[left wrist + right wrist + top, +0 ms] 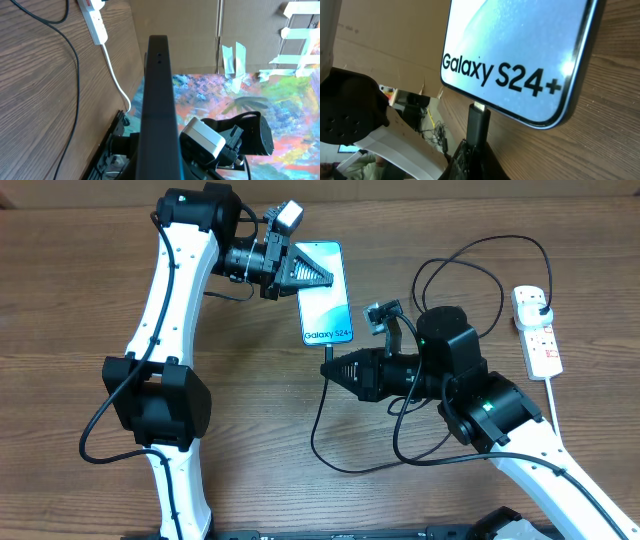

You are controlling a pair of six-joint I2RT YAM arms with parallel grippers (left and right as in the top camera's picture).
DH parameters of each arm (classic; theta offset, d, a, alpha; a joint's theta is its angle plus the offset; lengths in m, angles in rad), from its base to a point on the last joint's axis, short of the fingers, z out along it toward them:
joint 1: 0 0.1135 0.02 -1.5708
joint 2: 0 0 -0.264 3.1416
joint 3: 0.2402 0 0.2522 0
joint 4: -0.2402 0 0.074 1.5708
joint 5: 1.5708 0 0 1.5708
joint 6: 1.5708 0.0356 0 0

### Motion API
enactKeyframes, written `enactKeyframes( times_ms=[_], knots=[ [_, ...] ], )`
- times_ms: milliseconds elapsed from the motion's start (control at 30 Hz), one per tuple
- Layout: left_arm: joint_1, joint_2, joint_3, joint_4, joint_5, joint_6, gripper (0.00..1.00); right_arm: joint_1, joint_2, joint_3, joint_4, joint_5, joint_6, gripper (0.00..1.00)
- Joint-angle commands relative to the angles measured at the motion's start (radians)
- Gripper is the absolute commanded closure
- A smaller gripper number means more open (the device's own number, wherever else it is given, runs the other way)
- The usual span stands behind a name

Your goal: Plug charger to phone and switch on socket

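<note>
"Galaxy S24+" stands in dark letters on the light-blue screen of the phone (pixel 330 310), near its lower edge. It shows large in the right wrist view (pixel 520 50).

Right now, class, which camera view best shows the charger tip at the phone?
The right wrist view: the charger tip appears large and sharp, meeting the bottom edge of the phone. Overhead, it is only a tiny dark speck just below the phone. The left wrist view shows the phone edge-on and no tip at all.
</note>
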State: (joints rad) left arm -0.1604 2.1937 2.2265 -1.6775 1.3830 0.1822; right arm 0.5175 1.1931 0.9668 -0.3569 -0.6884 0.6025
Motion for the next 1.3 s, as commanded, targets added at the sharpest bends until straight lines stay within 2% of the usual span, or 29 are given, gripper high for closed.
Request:
enactKeyframes(
  times_ms=[0,767,900,1067,1267],
  knots=[
    [-0.037,-0.023,0.022,-0.013,-0.025,0.024,0.96,-0.043,-0.007,0.029,0.033,0.066,-0.005,0.96],
    [-0.034,-0.023,0.022,-0.012,-0.026,0.023,0.96,-0.063,0.004,0.029,0.033,0.065,-0.008,0.95],
    [-0.024,-0.023,0.022,-0.012,-0.026,0.024,0.96,-0.062,0.004,0.029,0.025,0.055,-0.008,0.71],
    [-0.014,-0.023,0.022,0.008,-0.068,0.024,0.96,-0.063,0.004,0.029,-0.01,0.055,-0.008,0.49],
    [-0.01,-0.023,0.022,0.033,-0.237,0.023,0.96,-0.063,0.004,0.029,-0.05,0.06,-0.008,0.37]
  ],
)
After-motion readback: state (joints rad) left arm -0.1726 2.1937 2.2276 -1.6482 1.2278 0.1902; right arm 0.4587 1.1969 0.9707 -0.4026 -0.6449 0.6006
